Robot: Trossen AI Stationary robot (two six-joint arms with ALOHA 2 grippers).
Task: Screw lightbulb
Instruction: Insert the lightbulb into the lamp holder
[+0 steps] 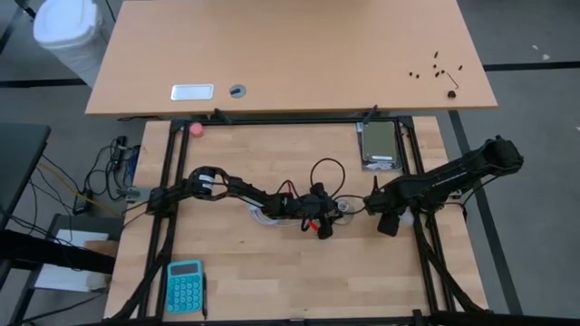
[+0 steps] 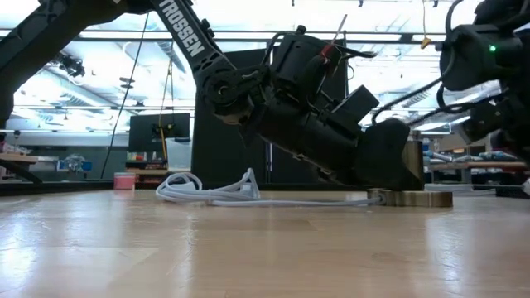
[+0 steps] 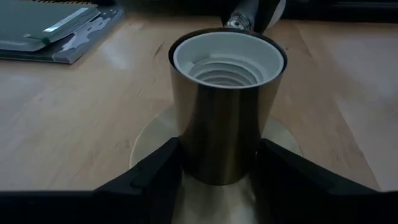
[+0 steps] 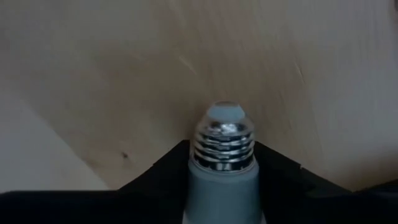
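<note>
The right gripper (image 4: 222, 186) is closed on the bulb (image 4: 222, 155): in the right wrist view its two dark fingers sit on either side of the grey neck, and the silvery screw base sticks out forward past them, free and clean, over the bare wooden table (image 4: 93, 74). In the high view this gripper is just to the right of the socket (image 3: 227, 93), close to it but not yet above it. The left gripper (image 3: 217, 180) clasps the dark metal socket near its bottom, one finger on each side, so the open threaded mouth faces up and the round base plate stays flat on the table. I judge the bulb to be light, stiff and smooth, and its frosted globe is probably fragile, so a hard squeeze is risky and a weak one may let it slip during turning. The neck, where the fingers are now, seems the best place to hold, because the thread stays uncovered. The base must enter straight, otherwise the thread may jam.
</note>
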